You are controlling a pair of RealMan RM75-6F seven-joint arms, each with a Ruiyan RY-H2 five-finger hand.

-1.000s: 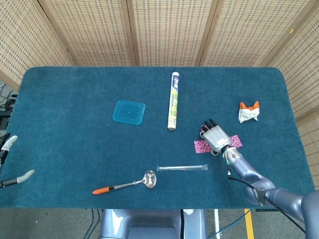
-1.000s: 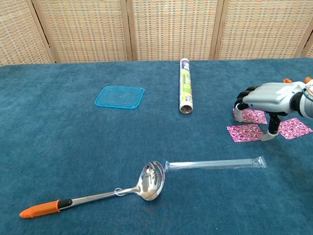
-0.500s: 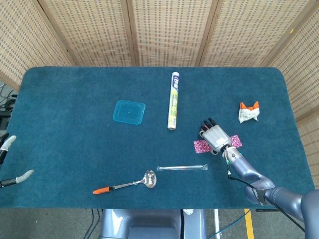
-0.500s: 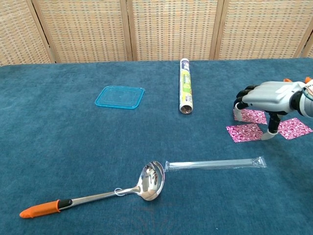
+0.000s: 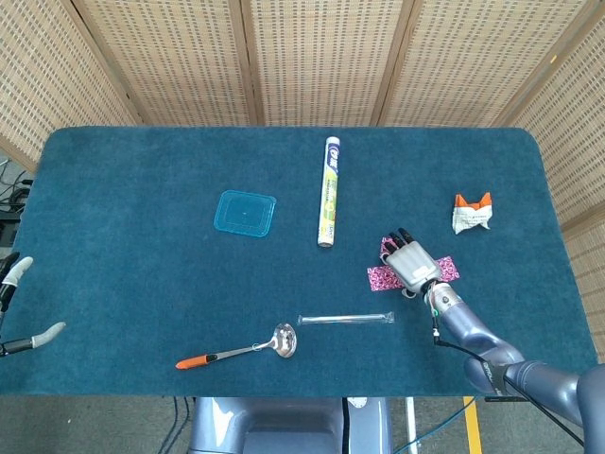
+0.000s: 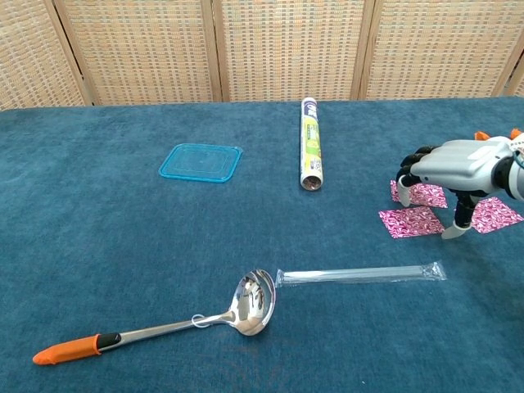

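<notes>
The right hand (image 6: 455, 168) hovers at the right of the frame over three pink patterned sheets (image 6: 410, 221), which lie close together on the blue tabletop (image 5: 142, 236). Its fingers (image 6: 407, 176) are curved downward and spread apart, clamped on nothing. The left hand (image 5: 19, 303) sits at the lower left edge of the head view, fingers apart, holding nothing. Also present, one each: foil roll (image 5: 328, 189), blue lid (image 5: 245, 212), ladle (image 6: 188, 322), wrapped straw (image 6: 360, 273), orange-and-white packet (image 5: 472, 213).
</notes>
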